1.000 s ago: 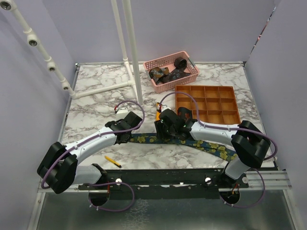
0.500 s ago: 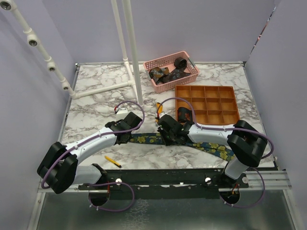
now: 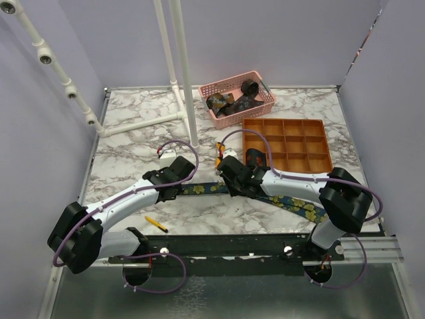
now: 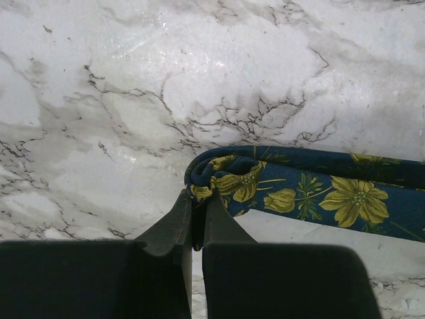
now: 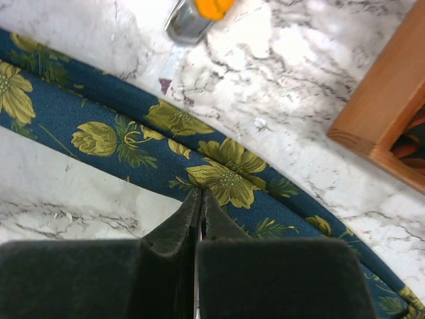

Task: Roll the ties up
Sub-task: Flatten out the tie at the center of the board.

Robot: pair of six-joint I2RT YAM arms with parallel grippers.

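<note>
One of the ties (image 3: 299, 206), navy with yellow-green flowers, lies stretched across the marble from centre to near right. My left gripper (image 3: 179, 189) is at its left end. In the left wrist view the tie (image 4: 319, 193) is folded back on itself there, and the left gripper (image 4: 198, 199) is shut on that fold. My right gripper (image 3: 230, 185) is over the tie's middle. In the right wrist view the right gripper (image 5: 200, 194) is shut, its tips resting on the near edge of the tie (image 5: 133, 126); no fabric shows between them.
A pink basket (image 3: 229, 82) at the back holds more dark ties (image 3: 234, 103). An orange-brown compartment tray (image 3: 287, 137) sits right of centre. An orange utility knife (image 3: 218, 154) lies just beyond the right gripper. A yellow pencil (image 3: 156, 223) lies near left. White pipe posts (image 3: 182, 73) stand behind.
The right gripper has closed from about half open to shut and come down onto the tie. The left arm has shifted slightly, still holding the folded end.
</note>
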